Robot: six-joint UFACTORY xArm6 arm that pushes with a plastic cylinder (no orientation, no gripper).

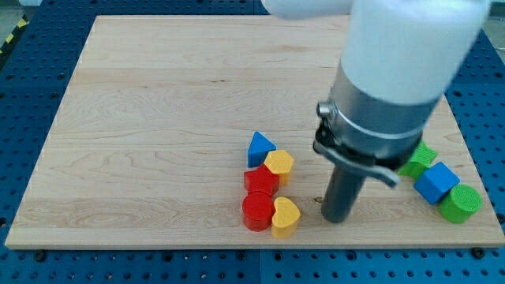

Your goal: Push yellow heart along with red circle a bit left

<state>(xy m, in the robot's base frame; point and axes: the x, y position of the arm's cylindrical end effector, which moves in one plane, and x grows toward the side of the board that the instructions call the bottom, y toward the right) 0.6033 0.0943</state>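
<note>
Standing just right of the yellow heart

Resting on the board [142, 118], my tip [334, 219] sits just to the view's right of the yellow heart [286, 216], apart from it; I carry no jaws and hold nothing. Touching the heart's left is the red circle [256, 211]. Behind them lie a red block [261, 181], a yellow block [278, 164] and a blue triangle [259, 147]. Right of the rod sit a blue cube [436, 182] and two green blocks [460, 204] [419, 158]

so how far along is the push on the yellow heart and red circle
Done: my tip sits just to the view's right of the yellow heart, which touches the red circle. In hand: closing on the heart; whether it touches is unclear. Left: sliding both a bit left.
</note>
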